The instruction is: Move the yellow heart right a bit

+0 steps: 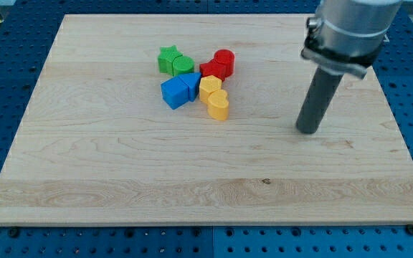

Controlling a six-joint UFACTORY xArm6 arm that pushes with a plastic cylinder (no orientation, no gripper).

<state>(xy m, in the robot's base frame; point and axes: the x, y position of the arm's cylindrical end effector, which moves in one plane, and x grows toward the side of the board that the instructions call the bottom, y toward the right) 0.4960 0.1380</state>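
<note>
Tip (307, 130) visible, arm top cut off

No readable text, labels, brands or numbers — blocks, board, rod all unmarked.

My tip (307, 130) rests on counter (120, 179), well right of yellow heart (219, 105) in block cluster.

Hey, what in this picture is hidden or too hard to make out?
- Arm: cut off by the view's top edge.
- Blue blocks: packed together, exact shapes unclear.
- Red blocks: overlapping, the back one partly hidden.
- My tip: right of the yellow heart, apart.
</note>
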